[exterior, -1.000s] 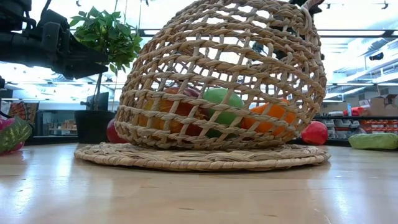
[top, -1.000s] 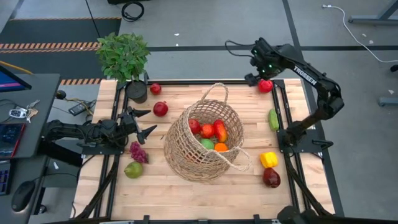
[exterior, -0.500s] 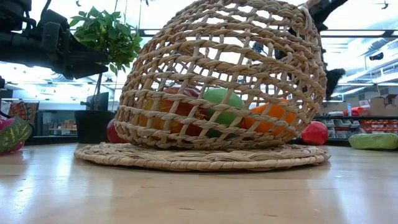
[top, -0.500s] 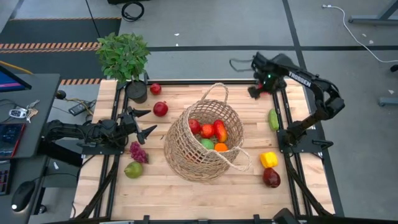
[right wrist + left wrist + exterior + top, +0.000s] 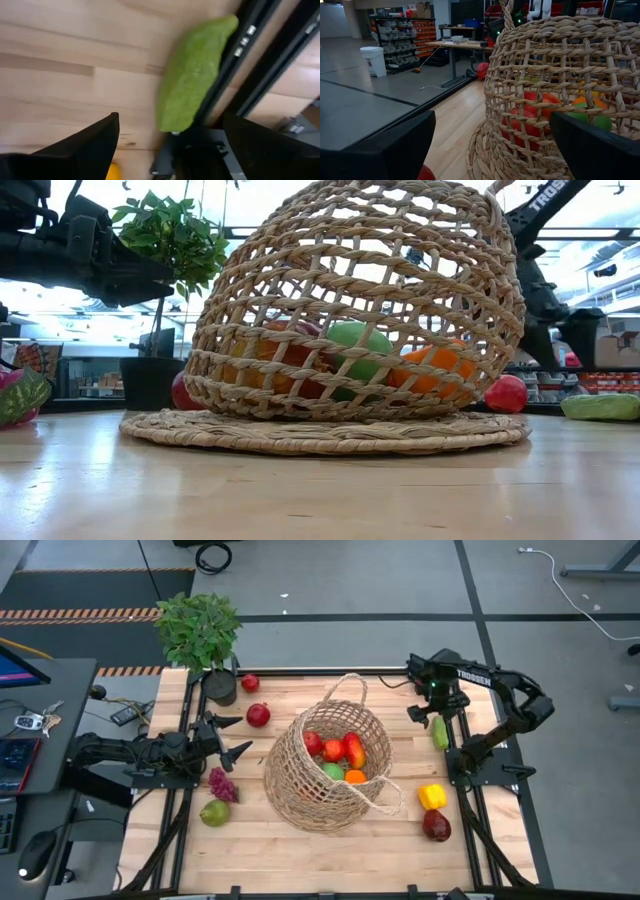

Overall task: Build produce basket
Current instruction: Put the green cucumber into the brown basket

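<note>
The wicker basket point(image 5: 325, 772) sits mid-table, with red, orange and green produce point(image 5: 338, 752) showing inside its mouth. My right gripper point(image 5: 430, 712) hangs open and points down just above a long green vegetable point(image 5: 192, 75), which lies against the black rail at the table's right side. Its fingers are short of the vegetable and touch nothing. My left gripper point(image 5: 228, 736) waits open and level at the table's left, facing the basket point(image 5: 555, 90). Loose produce lies around: a red fruit point(image 5: 258, 715), purple grapes point(image 5: 221, 783), a green pear point(image 5: 214, 812), a yellow pepper point(image 5: 432, 796).
A potted plant point(image 5: 200, 632) stands at the far left corner, with a small red fruit point(image 5: 250, 683) beside it. A dark red fruit point(image 5: 436, 826) lies near the right front. Another red fruit point(image 5: 505, 393) sits behind the basket. Black frame rails point(image 5: 452, 740) run along both sides.
My right gripper has come down from above the red fruit at the far right corner, moving toward the near edge. It has tipped to point downward and now hangs over the green vegetable. No produce has moved.
</note>
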